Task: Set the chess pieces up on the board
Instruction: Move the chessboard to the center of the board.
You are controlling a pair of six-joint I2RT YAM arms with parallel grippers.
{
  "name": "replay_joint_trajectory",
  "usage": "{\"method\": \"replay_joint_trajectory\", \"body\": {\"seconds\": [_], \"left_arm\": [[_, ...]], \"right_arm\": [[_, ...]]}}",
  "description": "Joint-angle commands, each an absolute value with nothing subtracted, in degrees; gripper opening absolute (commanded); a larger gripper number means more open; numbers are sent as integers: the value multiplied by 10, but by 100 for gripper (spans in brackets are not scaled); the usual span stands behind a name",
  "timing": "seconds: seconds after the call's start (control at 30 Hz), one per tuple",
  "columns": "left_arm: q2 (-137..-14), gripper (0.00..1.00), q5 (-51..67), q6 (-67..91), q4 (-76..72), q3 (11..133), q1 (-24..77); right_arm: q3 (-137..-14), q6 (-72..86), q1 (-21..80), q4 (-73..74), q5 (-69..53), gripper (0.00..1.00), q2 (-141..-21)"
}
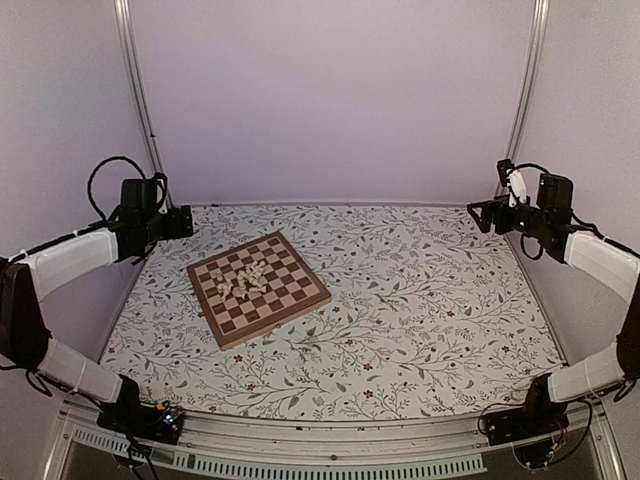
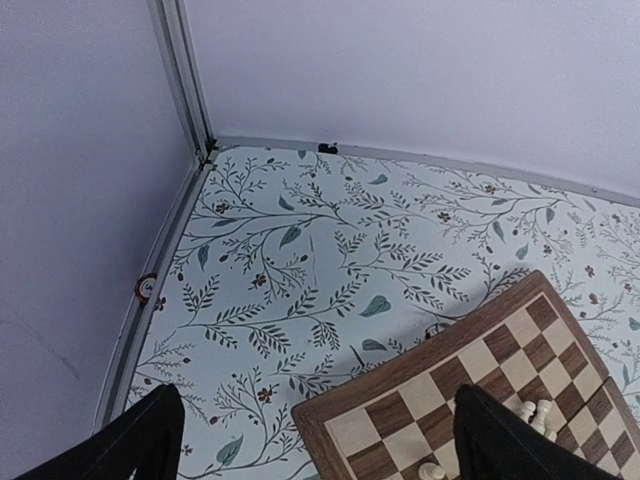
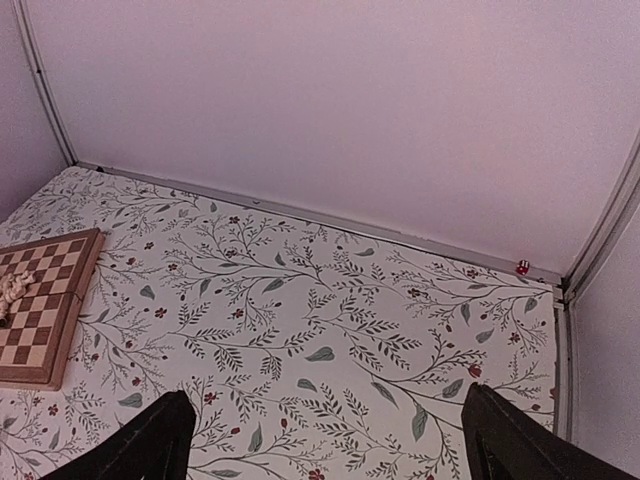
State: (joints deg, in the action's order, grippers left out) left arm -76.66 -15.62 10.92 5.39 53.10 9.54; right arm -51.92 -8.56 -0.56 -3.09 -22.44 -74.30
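Both claws are released, nothing in either: your left gripper [image 1: 187,222] hangs over the far-left corner, your right gripper [image 1: 473,212] over the far-right. The board [image 1: 296,291] sits skewed on the floral tablecloth [image 1: 420,300], left of centre, nearer the L arm. The chess pieces [image 1: 245,280] are bunched in a loose heap approx mid-board. Upright or tipped, can't tell.
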Motion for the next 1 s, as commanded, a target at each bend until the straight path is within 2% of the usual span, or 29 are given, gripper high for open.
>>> {"method": "replay_joint_trajectory", "body": {"seconds": [0.0,0.13,0.23,0.33,0.4,0.5,0.6,0.83,0.97], "left_arm": [[-807,94,-114,152,57,554,68],[-853,90,-80,179,69,573,36],[-893,82,-42,196,78,590,15],[-932,78,-21,205,88,602,-6],[-960,79,-2,209,100,613,-11],[-999,92,12,220,123,633,-17],[-1032,93,47,233,123,646,-27],[-1104,69,156,257,108,686,-52],[-1120,65,171,259,100,684,-47]], "right_arm": [[-497,-100,-10,-80,-297,98,-752],[-505,-140,1,-54,-403,98,-765],[-534,-183,38,0,-421,96,-795],[-561,-234,86,52,-411,93,-836],[-576,-270,130,88,-396,92,-862],[-593,-339,199,147,-372,92,-902],[-613,-392,256,183,-348,92,-949],[-676,-388,304,199,-326,88,-1030],[-701,-390,317,216,-338,87,-1063]]}}
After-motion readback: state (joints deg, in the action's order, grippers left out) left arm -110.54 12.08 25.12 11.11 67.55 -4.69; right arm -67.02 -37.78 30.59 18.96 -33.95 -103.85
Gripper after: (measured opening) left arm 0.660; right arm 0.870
